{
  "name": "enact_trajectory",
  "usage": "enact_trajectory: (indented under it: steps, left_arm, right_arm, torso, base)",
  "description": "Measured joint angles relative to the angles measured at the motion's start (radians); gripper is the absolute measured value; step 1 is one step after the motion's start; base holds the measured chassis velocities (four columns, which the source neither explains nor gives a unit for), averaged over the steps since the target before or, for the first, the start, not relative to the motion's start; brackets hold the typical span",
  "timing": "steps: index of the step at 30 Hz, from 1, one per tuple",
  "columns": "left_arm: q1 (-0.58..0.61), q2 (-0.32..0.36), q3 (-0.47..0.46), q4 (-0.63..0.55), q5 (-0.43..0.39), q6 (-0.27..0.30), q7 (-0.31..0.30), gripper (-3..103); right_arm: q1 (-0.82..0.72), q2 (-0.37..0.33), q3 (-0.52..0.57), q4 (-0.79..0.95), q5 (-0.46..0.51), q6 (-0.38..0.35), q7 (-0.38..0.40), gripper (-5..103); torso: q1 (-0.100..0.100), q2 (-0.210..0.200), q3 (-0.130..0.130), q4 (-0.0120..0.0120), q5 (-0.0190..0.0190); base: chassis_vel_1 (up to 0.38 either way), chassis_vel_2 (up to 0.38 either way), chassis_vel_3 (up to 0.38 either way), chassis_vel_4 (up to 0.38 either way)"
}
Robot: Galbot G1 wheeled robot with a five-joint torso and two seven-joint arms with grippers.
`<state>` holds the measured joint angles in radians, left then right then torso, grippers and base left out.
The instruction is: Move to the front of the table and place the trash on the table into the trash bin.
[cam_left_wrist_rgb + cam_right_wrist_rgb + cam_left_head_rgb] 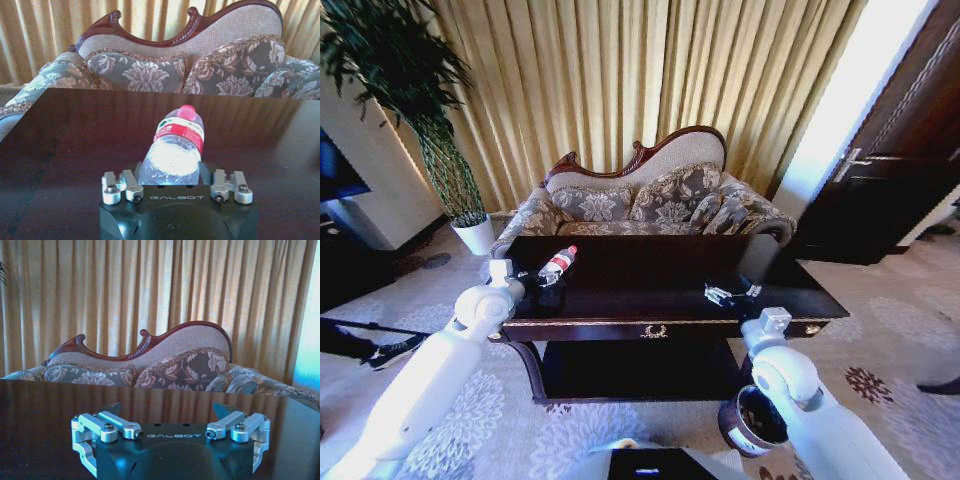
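The trash I see is a clear plastic bottle (559, 263) with a red cap and a white-red label, lying on the left part of the dark glossy table (650, 283). My left gripper (542, 279) is closing on the bottle (175, 150) at its base end, with the dark fingers (136, 169) hugging its sides and the cap pointing toward the sofa. Over the table's right front part my right gripper (729, 294) is open (169, 412) with nothing between its fingers. The trash bin (748, 424), dark and round, stands on the carpet at the table's right front corner, partly behind my right arm.
A carved floral sofa (640, 200) stands right behind the table, with gold curtains beyond it. A plant in a white pot (476, 236) is at the back left and a dark door (900, 170) at the right. The table has a low shelf (640, 368).
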<state>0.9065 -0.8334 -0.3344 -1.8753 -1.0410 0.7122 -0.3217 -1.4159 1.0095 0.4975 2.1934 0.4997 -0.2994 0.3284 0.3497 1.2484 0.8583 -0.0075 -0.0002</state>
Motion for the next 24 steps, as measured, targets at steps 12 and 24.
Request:
enact_trajectory:
  steps: [12, 24]
  left_arm:
    - [-0.009, 0.003, 0.015, -0.021, 0.051, -0.046, 0.039, 34]
    - [-0.055, 0.051, 0.122, -0.030, 0.710, -0.594, 0.313, 34]
  right_arm:
    - [0.008, -0.005, -0.006, 0.010, 0.009, 0.003, 0.000, 100]
    - [0.160, -0.047, -0.117, 0.088, 0.357, -0.002, 0.001, 100]
  torso:
    - [0.000, 0.000, 0.000, -0.0001, -0.0001]
    - [0.000, 0.000, 0.000, 0.0002, -0.0001]
  base:
    - [0.000, 0.000, 0.000, 0.000]
    - [0.000, 0.000, 0.000, 0.000]
